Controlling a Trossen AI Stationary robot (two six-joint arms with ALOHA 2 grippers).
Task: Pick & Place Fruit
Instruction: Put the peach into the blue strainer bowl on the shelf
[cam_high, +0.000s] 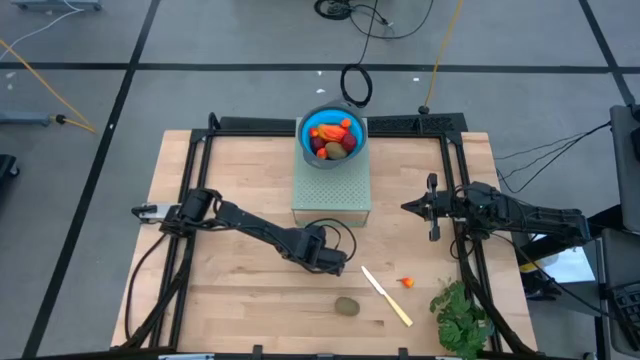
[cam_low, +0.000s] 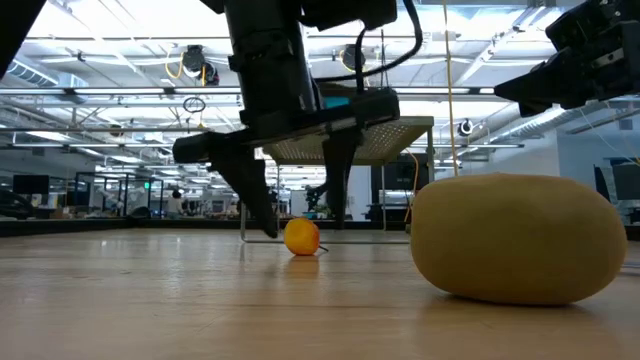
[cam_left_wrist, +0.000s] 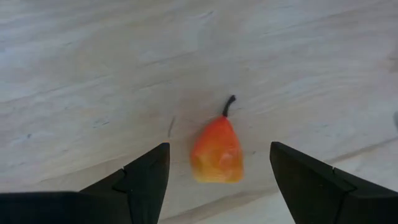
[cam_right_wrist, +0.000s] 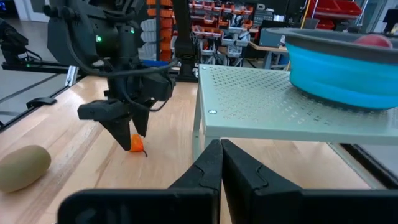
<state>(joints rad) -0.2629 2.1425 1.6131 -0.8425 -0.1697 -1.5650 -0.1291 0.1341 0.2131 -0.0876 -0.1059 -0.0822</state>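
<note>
The left gripper is low over the table, fingers spread and grasping nothing, set on either side of a small orange pear that lies on the wood with its dark stem pointing away from the wrist. The pear sits between the fingers without touching either. In the low view the same gripper stands with its fingertips at or just above the table, the pear between them. In the high view the left gripper is in front of the perforated stand, near the table's middle; the pear itself is hidden under it there. A blue bowl sits on the far end of the stand and holds several fruit pieces in orange, red and brown-green. A kiwi lies on the table near the front edge, well apart from the left gripper; it looms large in the low view. Beside it lie a cream knife, a tiny orange-red bit and a green leafy bunch. The right gripper waits at the right side of the table, clenched on nothing, its fingers pressed together and facing the stand.
</note>
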